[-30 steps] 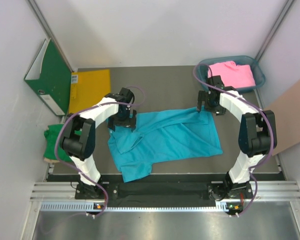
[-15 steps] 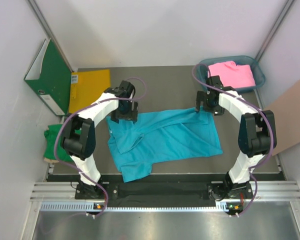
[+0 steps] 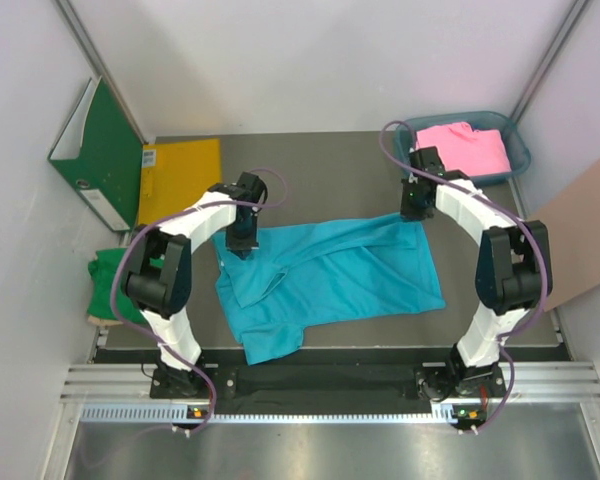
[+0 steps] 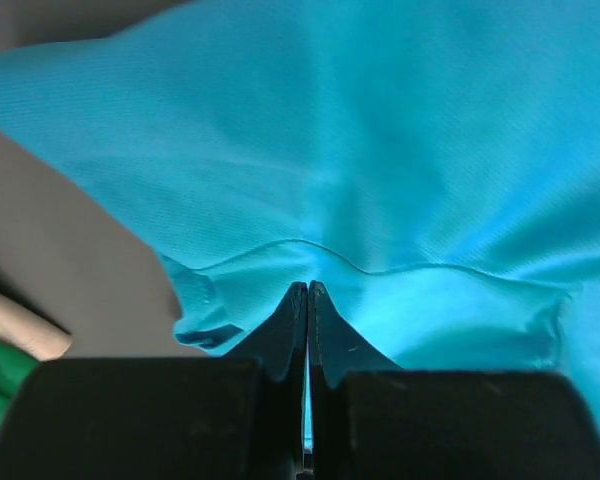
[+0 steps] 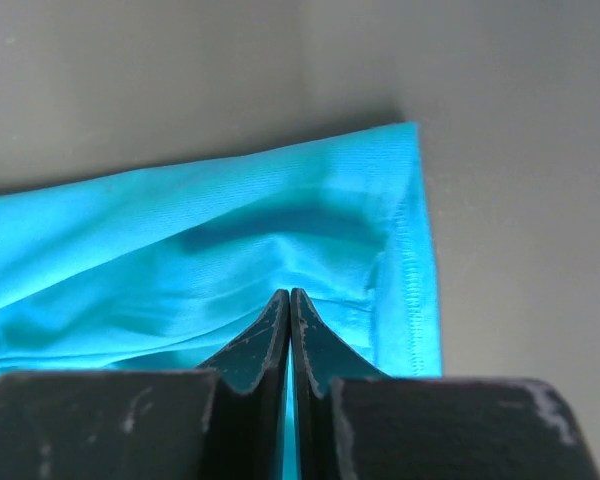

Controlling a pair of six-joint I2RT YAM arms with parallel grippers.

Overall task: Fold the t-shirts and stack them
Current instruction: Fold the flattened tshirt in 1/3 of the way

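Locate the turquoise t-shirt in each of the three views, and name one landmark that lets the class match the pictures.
Top external: the turquoise t-shirt lies spread across the middle of the picture.
Left wrist: it fills most of the picture, bunched at the shut left pincer.
Right wrist: it covers the lower left, its hemmed corner just right of the shut right pincer.
Shared landmark: the grey table bordering the cloth.

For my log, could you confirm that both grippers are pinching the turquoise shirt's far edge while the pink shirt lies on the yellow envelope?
One detail is off: the pink shirt lies in the blue bin at the far right, as the top external view shows. The left gripper and right gripper are indeed pinching the turquoise shirt's far edge.
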